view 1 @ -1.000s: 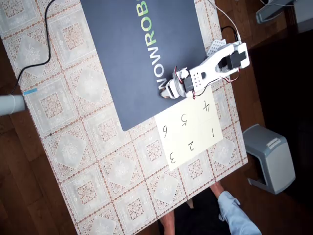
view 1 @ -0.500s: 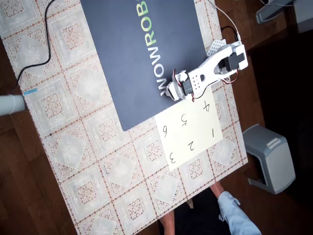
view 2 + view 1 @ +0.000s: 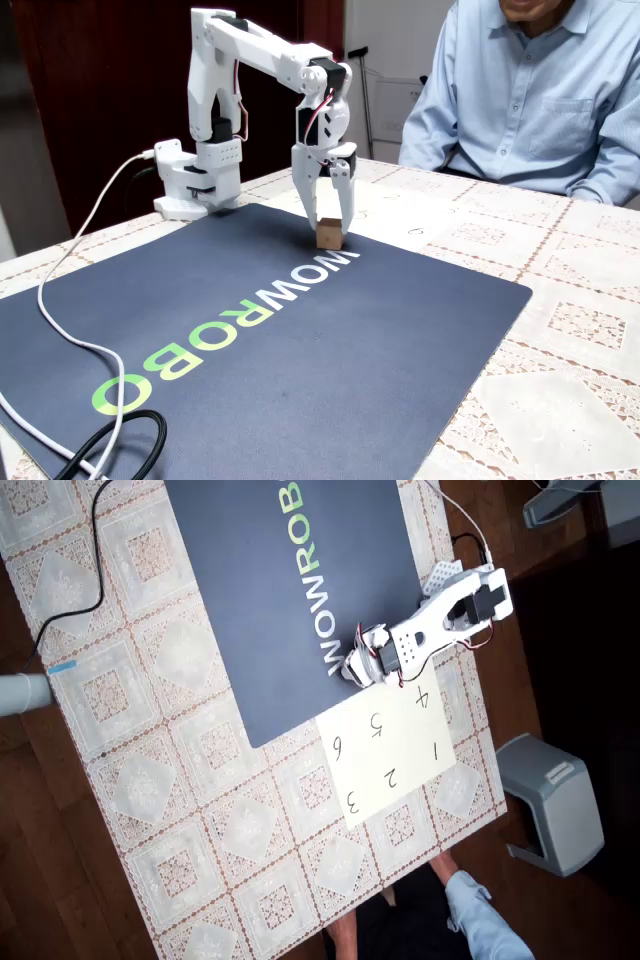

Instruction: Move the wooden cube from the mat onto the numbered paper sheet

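On the navy mat (image 3: 300,350), near the edge beside the numbered paper sheet (image 3: 390,750), the white arm (image 3: 260,50) points its gripper (image 3: 327,222) straight down, its fingers (image 3: 343,205) pinching the wooden cube (image 3: 328,233), which rests on the mat by the lettering.

A lace tablecloth (image 3: 180,810) is covering the table; a grey stool (image 3: 552,802) is standing right on dark wood floor (image 3: 60,900).
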{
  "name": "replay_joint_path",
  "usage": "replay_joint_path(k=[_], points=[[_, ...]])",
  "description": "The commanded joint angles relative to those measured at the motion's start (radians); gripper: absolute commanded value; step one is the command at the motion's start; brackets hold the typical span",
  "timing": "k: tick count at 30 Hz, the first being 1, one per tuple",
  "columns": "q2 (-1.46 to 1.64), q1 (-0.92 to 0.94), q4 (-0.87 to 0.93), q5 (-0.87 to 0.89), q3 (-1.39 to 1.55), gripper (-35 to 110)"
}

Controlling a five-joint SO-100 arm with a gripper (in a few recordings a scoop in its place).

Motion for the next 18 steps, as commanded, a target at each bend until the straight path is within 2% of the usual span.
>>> replay_joint_path(k=[1,5,9,18], points=[[0.138,-0.086,0.043,0.0,0.005,0],[0.206,-0.143,0.067,0.021,-0.064,0],[0.141,-0.227,0.144,0.071,-0.27,0],[-0.423,-0.399,0.371,0.198,-1.081,0]])
